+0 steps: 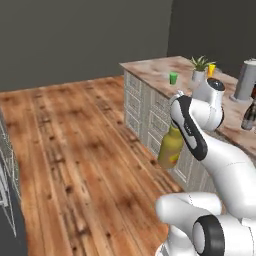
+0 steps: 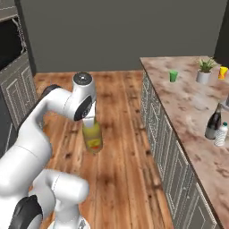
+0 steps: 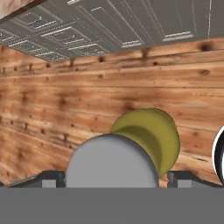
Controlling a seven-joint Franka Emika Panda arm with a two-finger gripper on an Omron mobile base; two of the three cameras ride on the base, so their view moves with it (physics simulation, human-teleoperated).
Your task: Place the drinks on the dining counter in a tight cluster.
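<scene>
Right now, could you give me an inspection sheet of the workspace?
Surface: marble counter, cream panelled front.
Job's things: wine bottle and water bottle upright, side by side on counter; yellow bottle held off the wood floor.
Clutter: green cup, potted plant, orange cup, grey cylinder.
Gripper: shut on yellow bottle.
Cables: nothing seen.
Surroundings: grey wall.
</scene>
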